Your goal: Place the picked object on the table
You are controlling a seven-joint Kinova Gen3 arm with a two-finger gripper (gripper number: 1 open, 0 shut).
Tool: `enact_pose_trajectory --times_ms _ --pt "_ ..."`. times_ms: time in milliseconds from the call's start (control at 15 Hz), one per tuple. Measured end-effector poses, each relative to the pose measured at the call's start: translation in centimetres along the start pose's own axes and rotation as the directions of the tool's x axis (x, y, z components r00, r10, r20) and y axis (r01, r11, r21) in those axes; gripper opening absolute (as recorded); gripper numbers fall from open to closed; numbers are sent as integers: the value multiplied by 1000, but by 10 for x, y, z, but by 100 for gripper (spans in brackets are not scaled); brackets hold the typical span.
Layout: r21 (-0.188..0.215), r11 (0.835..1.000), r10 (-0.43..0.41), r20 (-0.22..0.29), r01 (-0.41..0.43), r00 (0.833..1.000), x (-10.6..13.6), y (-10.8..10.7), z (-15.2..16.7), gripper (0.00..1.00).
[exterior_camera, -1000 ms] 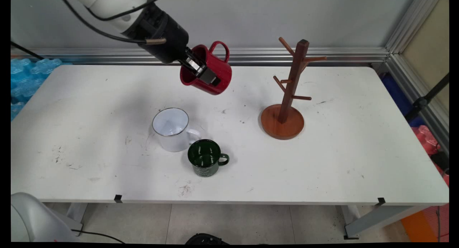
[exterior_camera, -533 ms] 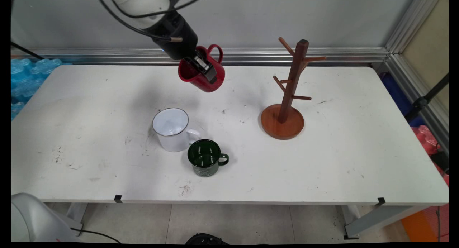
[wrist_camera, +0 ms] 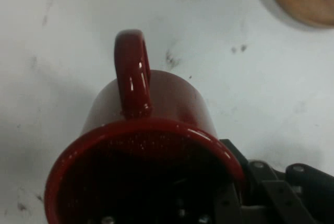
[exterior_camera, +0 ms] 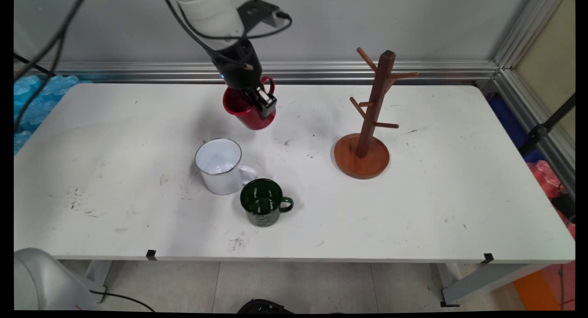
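**Red mug carried lower and leftward**

Since the earlier frames, the red mug (exterior_camera: 248, 111) is carried down and left, away from the rack (exterior_camera: 367, 120). It is held tilted above the table's (exterior_camera: 436, 189) far middle, its rim clamped by the closed gripper (exterior_camera: 262, 103). White mug (exterior_camera: 220, 165) and green mug (exterior_camera: 262, 202) are left standing nearer; nothing is hung on the rack.

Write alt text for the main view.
A black gripper holds a red mug tilted above the white table. Nearer the camera stand a white mug and a green mug; a wooden mug tree stands to the right.
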Motion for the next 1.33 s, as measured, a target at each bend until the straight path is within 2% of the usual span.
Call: enact_pose_trajectory --times_ms 400,667,1333 --pt "49 999 -15 124 9 992 23 12 47 0" --pt "63 998 -11 175 0 984 34 16 73 0" --pt "43 999 5 262 -17 965 51 21 132 0"
